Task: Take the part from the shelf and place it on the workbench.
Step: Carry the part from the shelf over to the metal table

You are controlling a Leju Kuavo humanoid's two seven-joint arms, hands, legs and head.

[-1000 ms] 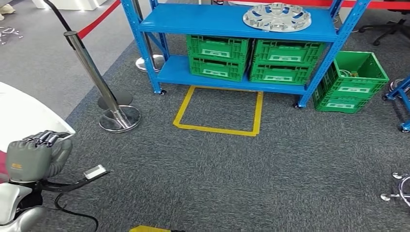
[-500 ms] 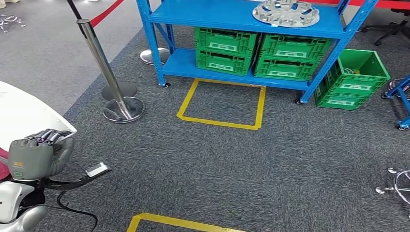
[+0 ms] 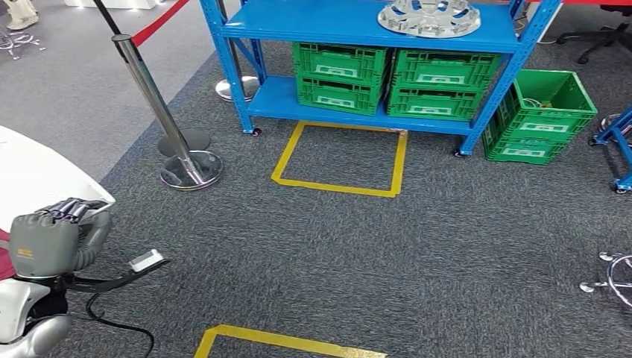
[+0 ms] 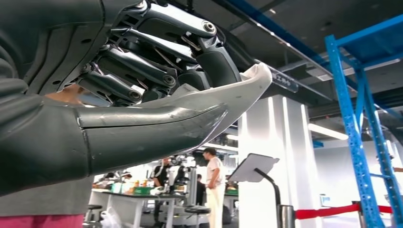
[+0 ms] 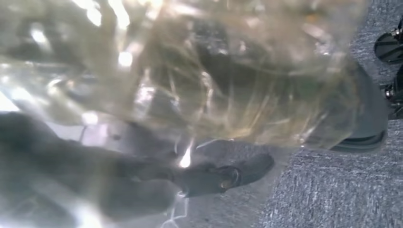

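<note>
The part, a silver wheel cover point(image 3: 429, 16), lies on the top board of the blue shelf point(image 3: 358, 26) at the far side of the carpet. My left hand point(image 3: 56, 237) hangs low at the near left, far from the shelf, its fingers gripping a white curved shell point(image 3: 37, 175). In the left wrist view the left hand point(image 4: 142, 95) shows curled dark fingers and a thick thumb, with the shell's white edge point(image 4: 237, 92) beyond them. The right wrist view is washed out by glare; a dark finger point(image 5: 223, 176) of my right hand shows over the carpet, its pose unreadable.
Four green crates point(image 3: 339, 74) point(image 3: 440, 82) fill the lower shelf board; two more stand on the floor at its right. A chrome post point(image 3: 160, 119) with a red rope stands left. Yellow tape squares point(image 3: 339, 158) point(image 3: 283, 341) mark the carpet. A chair base point(image 3: 615, 276) sits far right.
The whole picture has shifted a little, so the camera has moved; more of the near yellow tape shows. My left hand keeps the same curled pose.
</note>
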